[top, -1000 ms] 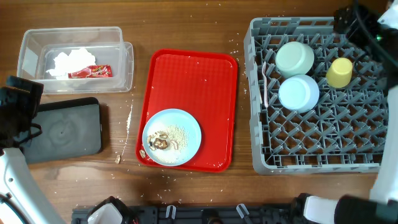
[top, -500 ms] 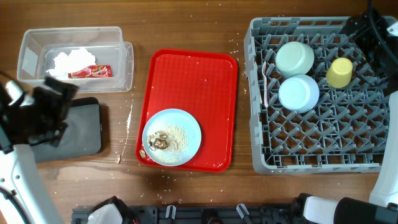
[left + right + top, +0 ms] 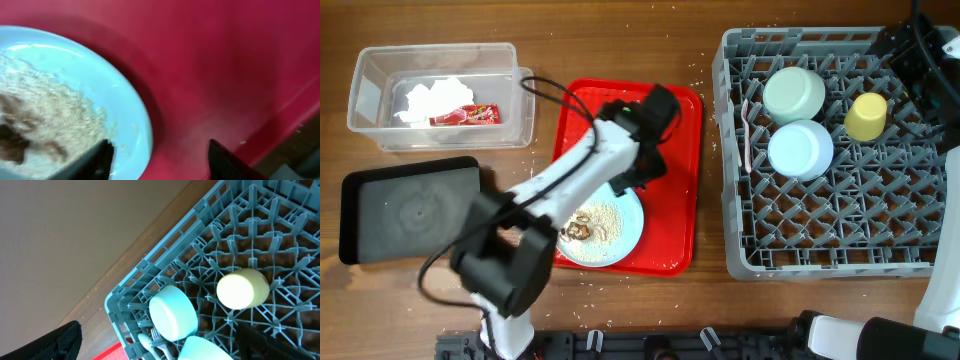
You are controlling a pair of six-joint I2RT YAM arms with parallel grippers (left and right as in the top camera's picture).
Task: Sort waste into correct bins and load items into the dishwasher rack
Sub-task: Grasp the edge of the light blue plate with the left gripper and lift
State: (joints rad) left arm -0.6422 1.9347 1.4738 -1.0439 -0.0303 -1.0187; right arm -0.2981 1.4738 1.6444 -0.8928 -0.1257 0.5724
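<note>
Red tray (image 3: 675, 150) bears blue plate (image 3: 120, 100), rice (image 3: 55, 115) and seemingly brown scraps (image 3: 15, 140); left gripper (image 3: 160, 150) spread

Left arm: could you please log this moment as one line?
left gripper open at light blue plate rim | food scraps on plate, on red tray | right gripper open over dishwasher rack

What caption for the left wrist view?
Open left pincer straddling the rim of the light blue plate with food scraps on the red tray.
</note>
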